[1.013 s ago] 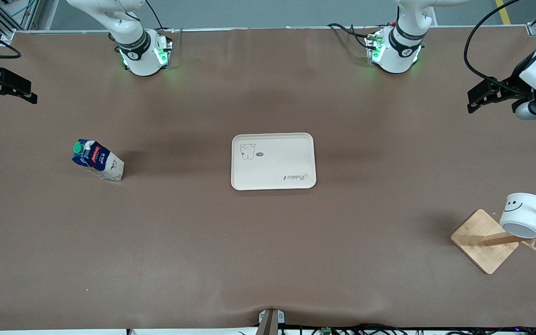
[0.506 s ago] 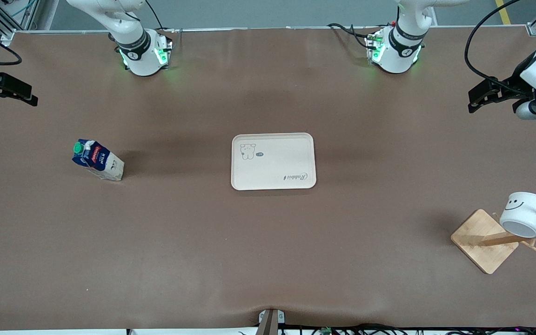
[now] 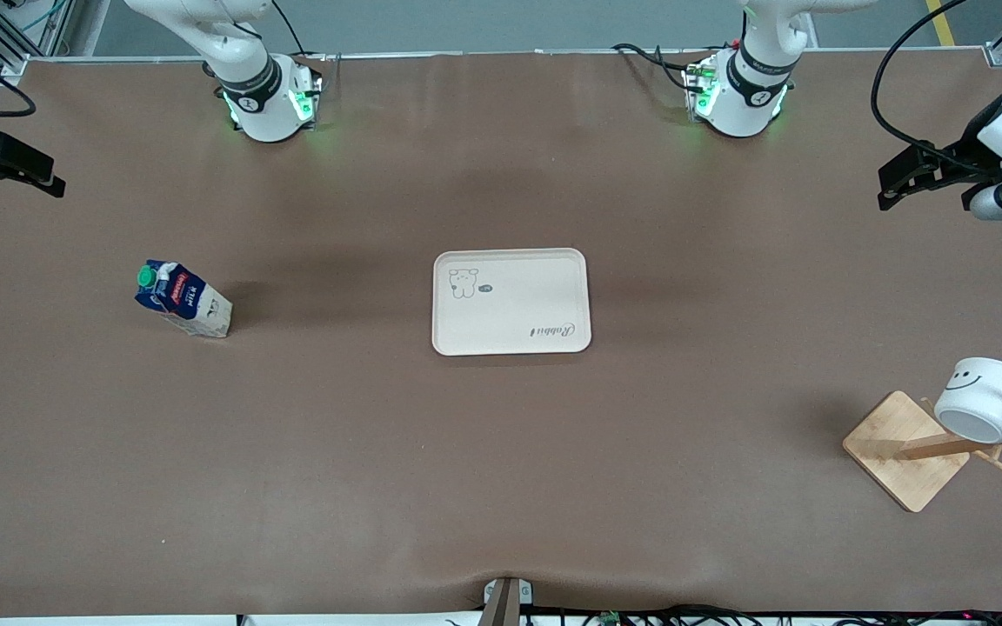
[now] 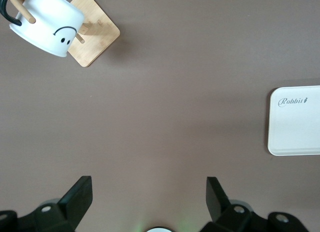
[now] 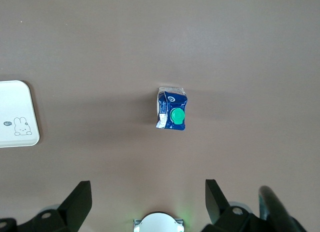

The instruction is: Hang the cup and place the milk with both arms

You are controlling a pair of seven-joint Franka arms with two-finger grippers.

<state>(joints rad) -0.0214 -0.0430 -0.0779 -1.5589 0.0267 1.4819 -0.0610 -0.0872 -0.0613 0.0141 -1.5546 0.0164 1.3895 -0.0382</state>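
The white cup (image 3: 979,402) with its black smiley face hangs by its black handle on a peg of the wooden rack (image 3: 901,452), at the left arm's end of the table; the left wrist view shows the cup (image 4: 47,24) too. The dark-blue milk carton (image 3: 181,298) stands on the table toward the right arm's end, with its green cap up in the right wrist view (image 5: 171,114). My left gripper (image 3: 891,185) is open and empty, high over the table's edge (image 4: 149,184). My right gripper (image 3: 31,174) is open and empty, high over the right arm's end (image 5: 148,187).
A cream tray (image 3: 510,300) with a cartoon print lies in the middle of the table. It also shows in the left wrist view (image 4: 295,122) and the right wrist view (image 5: 15,114). The rack's square base (image 4: 97,34) sits on the brown tabletop.
Both grippers have stayed almost in place. The cup, milk and tray have not moved.
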